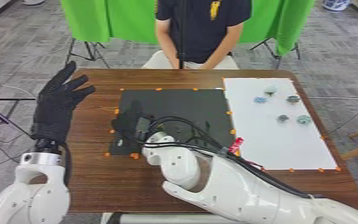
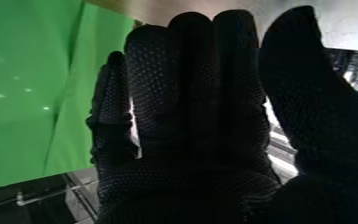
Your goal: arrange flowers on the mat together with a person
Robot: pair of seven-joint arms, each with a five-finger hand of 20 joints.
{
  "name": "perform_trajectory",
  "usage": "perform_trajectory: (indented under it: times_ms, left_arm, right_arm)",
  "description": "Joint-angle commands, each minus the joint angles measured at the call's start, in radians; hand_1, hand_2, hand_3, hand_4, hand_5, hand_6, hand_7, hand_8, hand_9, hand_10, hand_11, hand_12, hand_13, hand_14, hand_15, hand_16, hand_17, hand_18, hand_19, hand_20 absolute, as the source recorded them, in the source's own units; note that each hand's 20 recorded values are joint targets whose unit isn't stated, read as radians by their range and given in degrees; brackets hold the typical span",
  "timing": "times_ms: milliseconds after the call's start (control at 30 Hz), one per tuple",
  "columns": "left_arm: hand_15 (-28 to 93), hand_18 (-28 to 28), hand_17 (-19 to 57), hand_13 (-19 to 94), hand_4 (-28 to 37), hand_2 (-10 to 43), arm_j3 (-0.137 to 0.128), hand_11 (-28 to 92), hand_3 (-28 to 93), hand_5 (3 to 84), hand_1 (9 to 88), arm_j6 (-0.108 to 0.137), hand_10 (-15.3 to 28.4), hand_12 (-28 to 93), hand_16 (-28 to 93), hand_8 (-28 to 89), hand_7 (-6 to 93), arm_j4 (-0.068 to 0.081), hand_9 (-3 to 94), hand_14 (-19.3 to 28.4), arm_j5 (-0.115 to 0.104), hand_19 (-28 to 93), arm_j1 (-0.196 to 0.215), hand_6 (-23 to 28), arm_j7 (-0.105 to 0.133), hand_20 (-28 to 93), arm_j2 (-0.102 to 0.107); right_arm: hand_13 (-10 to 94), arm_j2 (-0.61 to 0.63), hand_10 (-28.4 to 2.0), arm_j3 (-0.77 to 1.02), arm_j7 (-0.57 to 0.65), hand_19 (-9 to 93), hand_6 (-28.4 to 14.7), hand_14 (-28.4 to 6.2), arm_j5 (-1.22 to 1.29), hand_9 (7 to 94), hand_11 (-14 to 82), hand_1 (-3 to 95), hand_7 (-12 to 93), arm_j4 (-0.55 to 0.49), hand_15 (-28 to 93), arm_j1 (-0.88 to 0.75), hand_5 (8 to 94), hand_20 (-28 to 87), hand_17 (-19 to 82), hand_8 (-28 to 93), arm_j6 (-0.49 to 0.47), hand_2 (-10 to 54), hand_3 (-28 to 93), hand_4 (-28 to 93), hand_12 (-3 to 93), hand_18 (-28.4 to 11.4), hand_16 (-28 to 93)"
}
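Right hand [image 1: 128, 123]: I see straight fingers, mostly pressed together, over the dark mat [image 1: 191, 104]
Left hand [image 1: 56, 102]: spread
Flowers [image 1: 303, 120]: on white mat [image 1: 286, 145]

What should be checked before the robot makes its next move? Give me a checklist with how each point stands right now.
1. Small flowers within view on the white sheet: ok, five are there.
2. Right robot hand free to pick something up: ok, its fingers are straight and it holds nothing.
3. Right robot hand placed above those flowers: not ok, it is over the left part of the dark mat.
4. Left robot hand away from the flowers: ok, it is at the table's left side.
5. Mat free beneath the right arm: cannot tell, the arm hides part of it.
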Motion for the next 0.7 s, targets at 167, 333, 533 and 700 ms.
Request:
perform_trajectory:
  times_ms: [167, 333, 533, 700]
  left_arm:
    - [45, 23.1, -9.2, 27, -23.4, 3.7, -0.013, 22, 82, 33.1, 25.3, 0.017, 16.3, 10, -6, -10, 13.3, -0.022, 34.4, 25.0, 0.001, 47, 0.053, 3.9, -0.022, 15, -0.009]
    - [45, 23.1, -9.2, 27, -23.4, 3.7, -0.044, 22, 82, 33.1, 25.4, 0.037, 16.4, 10, -6, -10, 13.3, -0.049, 34.3, 25.0, 0.007, 47, 0.112, 3.9, -0.036, 15, -0.023]
    - [45, 23.0, -9.2, 27, -23.5, 3.7, -0.075, 22, 82, 33.1, 25.4, 0.076, 16.3, 10, -6, -10, 13.4, -0.076, 34.3, 25.0, -0.006, 47, 0.176, 3.9, -0.014, 15, -0.016]
    - [45, 23.0, -9.2, 27, -23.5, 3.7, -0.08, 22, 82, 33.5, 25.3, 0.1, 16.4, 10, -6, -10, 13.5, -0.076, 34.5, 25.0, -0.035, 47, 0.21, 3.9, 0.009, 15, -0.015]
  right_arm:
    - [65, -0.02, -11.3, 0.058, -0.037, 76, 4.7, -8.4, -0.031, 70.3, 47.4, 43.9, 20, -0.018, 68, -0.052, 66.5, 33, 20, -14, -0.009, -9.5, 69, -28, 23.2, -20.2, 19]
    - [65, -0.02, -11.3, 0.131, -0.062, 76, 4.6, -8.5, 0.066, 70.2, 48.0, 42.7, 20, -0.082, 68, -0.074, 66.5, 33, 20, -14, -0.025, -9.5, 70, -28, 22.3, -20.3, 19]
    - [65, 0.025, -11.8, 0.284, -0.069, 76, 4.4, -8.8, 0.247, 67.6, 47.3, 40.7, 20, -0.228, 68, -0.13, 66.2, 33, 21, -14, -0.088, -9.5, 70, -28, 21.6, -20.4, 18]
    - [64, 0.074, -12.6, 0.461, 0.019, 75, 3.1, -10.5, 0.553, 67.7, 41.7, 37.2, 19, -0.319, 65, -0.206, 66.3, 31, 20, -14, -0.1, -9.5, 70, -28, 19.4, -21.1, 17]
